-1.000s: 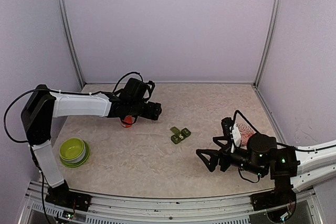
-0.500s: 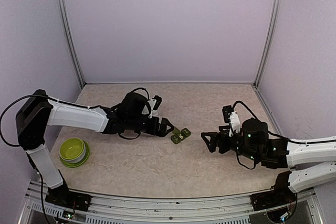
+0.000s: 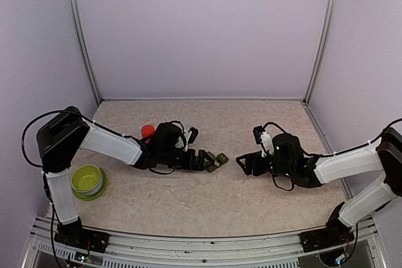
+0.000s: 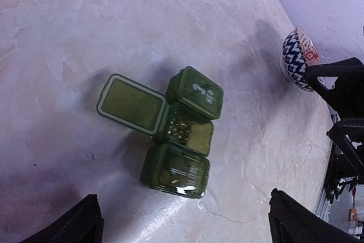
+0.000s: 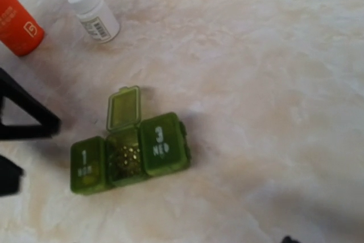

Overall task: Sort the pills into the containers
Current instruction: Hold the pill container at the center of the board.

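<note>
The containers (image 3: 218, 160) lie mid-table: a dark green strip of three joined compartments (image 4: 181, 135). The middle lid (image 5: 123, 107) stands open, and small yellowish pills (image 5: 126, 157) lie inside; the lids marked 1 and 3 are closed. My left gripper (image 3: 206, 160) is open just over the strip, its black fingertips (image 4: 85, 220) wide apart with nothing gripped between them. My right gripper (image 3: 244, 162) hovers a little to the strip's right, open and empty. Its own fingers are almost out of the right wrist view.
A red bottle (image 3: 147, 131) stands behind the left arm, also in the right wrist view (image 5: 17, 24) beside a small white bottle (image 5: 94, 12). A lime-green bowl (image 3: 88, 181) sits at the near left. A blue-and-white patterned object (image 4: 296, 58) lies beyond the strip.
The left arm swung from the red bottle down to the strip, its jaws widening. The right arm moved forward, its jaws narrowing somewhat.
</note>
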`<state>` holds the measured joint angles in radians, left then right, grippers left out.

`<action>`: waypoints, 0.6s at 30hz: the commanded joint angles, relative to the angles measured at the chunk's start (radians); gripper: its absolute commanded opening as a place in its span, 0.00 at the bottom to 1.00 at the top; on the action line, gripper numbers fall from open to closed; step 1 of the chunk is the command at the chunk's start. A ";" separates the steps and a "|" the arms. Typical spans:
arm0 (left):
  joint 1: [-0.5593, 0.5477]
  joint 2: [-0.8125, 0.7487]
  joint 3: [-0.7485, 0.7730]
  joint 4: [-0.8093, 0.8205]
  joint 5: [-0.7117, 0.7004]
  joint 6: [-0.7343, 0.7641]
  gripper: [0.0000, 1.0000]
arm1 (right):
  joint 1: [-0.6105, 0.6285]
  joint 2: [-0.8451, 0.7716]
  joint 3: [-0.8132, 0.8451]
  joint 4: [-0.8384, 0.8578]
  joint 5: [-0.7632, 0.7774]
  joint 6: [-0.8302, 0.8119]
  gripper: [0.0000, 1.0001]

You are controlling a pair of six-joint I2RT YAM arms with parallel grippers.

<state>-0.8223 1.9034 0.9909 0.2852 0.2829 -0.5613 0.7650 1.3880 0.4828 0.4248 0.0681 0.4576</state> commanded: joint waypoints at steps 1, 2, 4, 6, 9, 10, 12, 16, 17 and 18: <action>0.042 0.072 0.048 0.084 0.055 -0.062 0.99 | -0.043 0.108 0.069 0.111 -0.125 -0.028 0.72; 0.048 0.085 0.057 0.086 0.060 -0.067 0.99 | -0.050 0.135 0.084 0.120 -0.150 -0.027 0.72; 0.053 0.107 0.078 0.084 0.057 -0.067 0.99 | -0.066 0.193 0.119 0.133 -0.215 -0.024 0.72; 0.060 0.127 0.098 0.083 0.059 -0.068 0.99 | -0.077 0.248 0.157 0.136 -0.260 -0.021 0.74; 0.069 0.151 0.117 0.097 0.071 -0.077 0.99 | -0.088 0.324 0.215 0.141 -0.315 -0.016 0.75; 0.070 0.157 0.122 0.103 0.077 -0.078 0.99 | -0.092 0.346 0.236 0.144 -0.328 -0.013 0.74; 0.072 0.166 0.132 0.106 0.085 -0.077 0.99 | -0.097 0.386 0.265 0.146 -0.354 -0.009 0.73; 0.077 0.179 0.134 0.137 0.118 -0.086 0.99 | -0.107 0.439 0.300 0.146 -0.404 -0.005 0.63; 0.078 0.182 0.131 0.159 0.130 -0.092 0.99 | -0.112 0.447 0.305 0.148 -0.417 -0.005 0.59; 0.078 0.184 0.128 0.175 0.142 -0.096 0.99 | -0.115 0.455 0.308 0.149 -0.429 -0.005 0.57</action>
<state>-0.7528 2.0636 1.1046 0.3824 0.3679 -0.6380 0.6685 1.8103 0.7635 0.5465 -0.2821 0.4484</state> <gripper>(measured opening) 0.987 0.606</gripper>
